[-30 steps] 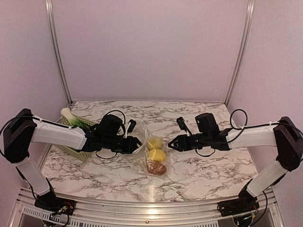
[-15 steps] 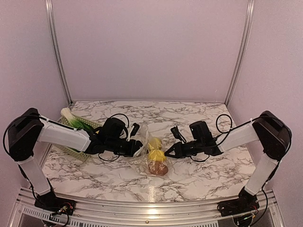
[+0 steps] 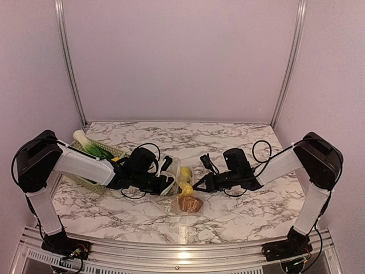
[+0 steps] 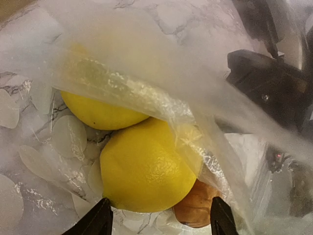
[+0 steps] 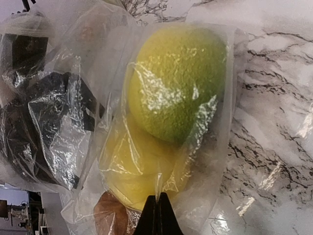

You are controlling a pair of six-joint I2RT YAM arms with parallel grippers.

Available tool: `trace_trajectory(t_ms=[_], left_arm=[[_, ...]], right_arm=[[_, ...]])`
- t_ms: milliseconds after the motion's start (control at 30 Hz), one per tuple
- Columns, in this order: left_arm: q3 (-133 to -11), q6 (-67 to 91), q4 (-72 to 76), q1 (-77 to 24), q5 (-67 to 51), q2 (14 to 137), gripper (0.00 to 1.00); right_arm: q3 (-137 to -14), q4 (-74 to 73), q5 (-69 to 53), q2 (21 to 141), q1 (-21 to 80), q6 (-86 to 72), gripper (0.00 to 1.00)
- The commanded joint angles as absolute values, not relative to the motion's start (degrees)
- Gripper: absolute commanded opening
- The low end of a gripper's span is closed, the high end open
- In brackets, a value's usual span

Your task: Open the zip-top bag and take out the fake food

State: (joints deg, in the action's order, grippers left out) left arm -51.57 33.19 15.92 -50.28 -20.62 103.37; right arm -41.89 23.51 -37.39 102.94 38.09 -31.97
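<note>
The zip-top bag (image 3: 173,201) lies crumpled on the marble between both arms. It holds two yellow lemons (image 3: 186,188) and a brown lump (image 3: 190,204). My left gripper (image 3: 169,182) is at the bag's left side. In the left wrist view it (image 4: 159,223) is open, its tips either side of the nearer lemon (image 4: 146,166), with the brown lump (image 4: 195,210) behind and bag film (image 4: 146,73) above. My right gripper (image 3: 197,185) is at the bag's right edge. In the right wrist view it (image 5: 157,203) is shut on a fold of bag film (image 5: 215,161) over a lemon (image 5: 181,83).
A pale green slatted basket (image 3: 94,184) stands at the left behind my left arm, with a green and white vegetable (image 3: 85,142) in it. The pale lilac walls and metal posts close in the back. The table's front rail (image 3: 182,251) runs along the near edge.
Both grippers have moved inward to the bag. The right gripper slid left to the bag's edge and the bag has bunched and shifted nearer between them.
</note>
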Motion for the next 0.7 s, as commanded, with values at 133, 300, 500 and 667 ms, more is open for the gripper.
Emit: trace_trajectory(t_ms=[133,300,500,667], left_arm=[[-54.7,30.8,15.7,-52.6,-23.7,108.5,0.8],[-54.5,31.2,17.5,-52.6,-25.4,109.7,0.84],[-52.7,30.9,20.6,-52.6,-26.5,108.8,0.98],[-54.9,28.1,14.0,-52.6,-20.0,109.0,0.95]], right_arm=[[-46.7,24.4,-36.4,109.6,41.9,-32.7,0.0],[-47.8,25.0,-36.4,111.5,42.7,-33.3,0.0],[-48.2,24.9,-36.7,113.2,43.1,-33.1,0.0],[-48.0,23.5,-36.4,114.0,43.2,-31.9,0.0]])
